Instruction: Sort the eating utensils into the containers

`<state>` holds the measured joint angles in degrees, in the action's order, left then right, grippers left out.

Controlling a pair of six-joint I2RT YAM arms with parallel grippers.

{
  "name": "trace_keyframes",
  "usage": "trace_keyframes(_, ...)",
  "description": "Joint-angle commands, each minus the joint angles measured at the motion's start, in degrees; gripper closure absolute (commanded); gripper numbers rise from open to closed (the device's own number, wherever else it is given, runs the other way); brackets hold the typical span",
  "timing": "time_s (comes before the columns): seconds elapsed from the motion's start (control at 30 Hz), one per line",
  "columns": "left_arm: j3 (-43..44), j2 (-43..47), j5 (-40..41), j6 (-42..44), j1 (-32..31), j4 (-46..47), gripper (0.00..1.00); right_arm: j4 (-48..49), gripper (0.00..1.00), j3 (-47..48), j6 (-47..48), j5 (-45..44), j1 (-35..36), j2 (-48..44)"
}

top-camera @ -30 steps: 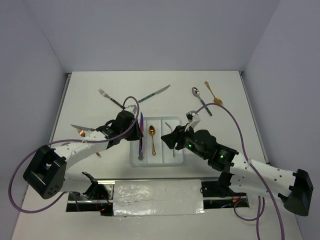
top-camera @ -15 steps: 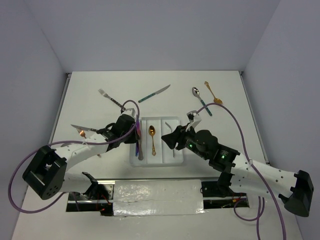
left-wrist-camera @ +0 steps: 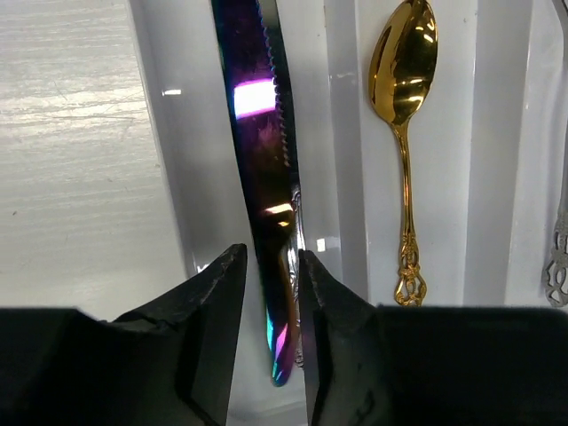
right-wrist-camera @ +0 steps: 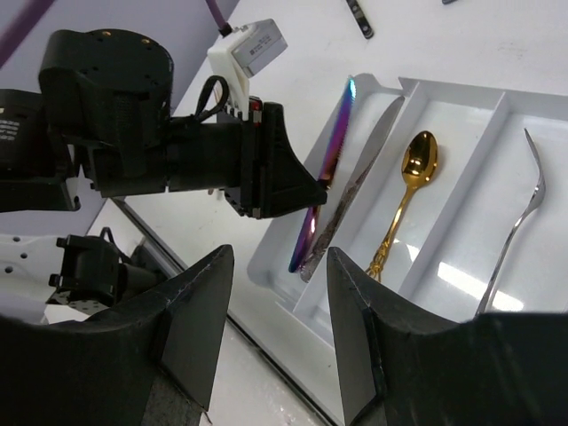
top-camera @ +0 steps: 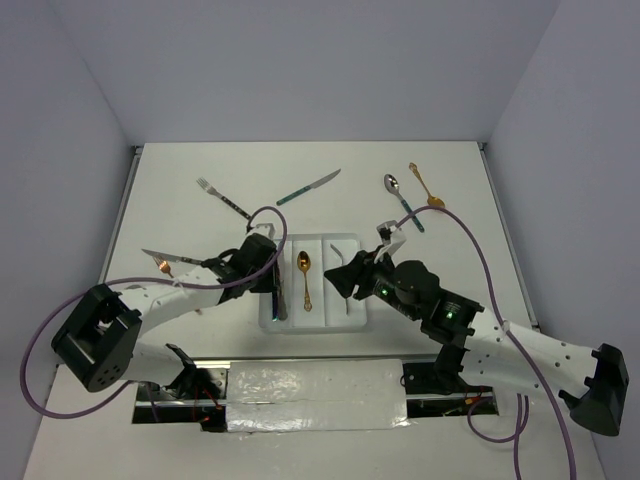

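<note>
The white tray (top-camera: 345,239) has three long compartments. My left gripper (top-camera: 277,288) is low over the near end of the left compartment. In the left wrist view (left-wrist-camera: 271,286) the iridescent purple knife (left-wrist-camera: 259,133) lies between the jaws, on top of a silver knife (right-wrist-camera: 364,169). The jaws are slightly parted, with a gap at the left finger. A gold spoon (top-camera: 305,276) lies in the middle compartment and a silver fork (right-wrist-camera: 516,217) in the right one. My right gripper (top-camera: 345,278) hovers open and empty over the tray's near right (right-wrist-camera: 280,257).
Loose on the table are a black-handled fork (top-camera: 222,198), a teal-handled knife (top-camera: 308,187), a silver spoon (top-camera: 400,202) and a gold spoon (top-camera: 427,187) at the back. A silver knife (top-camera: 160,255) and a copper spoon (top-camera: 163,267) lie at the left, beside my left arm.
My left gripper has moved down and slightly toward the near edge, bringing the purple knife down into the left compartment. The right arm has barely moved.
</note>
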<state>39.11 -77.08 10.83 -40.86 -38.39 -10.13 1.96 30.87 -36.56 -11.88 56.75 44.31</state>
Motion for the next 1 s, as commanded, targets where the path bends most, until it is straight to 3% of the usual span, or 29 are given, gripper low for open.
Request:
trace_keyframes(0.0, 3.42, 0.17, 2.26, 0.25, -0.19, -0.59, 0.56, 1.21, 0.46, 1.73, 0.61, -1.3, 0.11, -1.86)
trace_keyframes(0.13, 6.85, 0.17, 3.06, 1.57, -0.19, -3.84, 0.44, 1.12, 0.46, 1.82, 0.61, -1.22, 0.11, -1.69)
trace_keyframes(0.4, 10.63, 3.68, 5.25, 0.52, -0.11, -6.3, 0.41, 1.21, 0.46, 1.82, 0.61, -1.48, 0.2, -1.42)
trace_keyframes(0.63, 26.6, 1.76, 30.08, -16.59, 0.07, -26.4, 0.47, 2.87, 0.46, -0.19, -0.27, -3.85, 0.2, -3.61)
trace_keyframes(0.73, 30.66, -0.7, 35.02, -23.44, 0.86, -35.19, 0.51, 3.58, 0.46, -1.08, 0.08, -4.56, 0.2, -4.85)
trace_keyframes(0.8, 29.98, -0.62, 34.71, -32.86, 3.13, -40.38, 0.5, 3.32, 0.46, -0.99, 0.26, -5.17, 0.2, -5.11)
trace_keyframes(0.97, 17.87, 3.77, 22.67, -30.6, 16.46, -31.11, 0.5, 3.41, 0.47, -0.82, 0.43, -4.82, 0.2, -4.5)
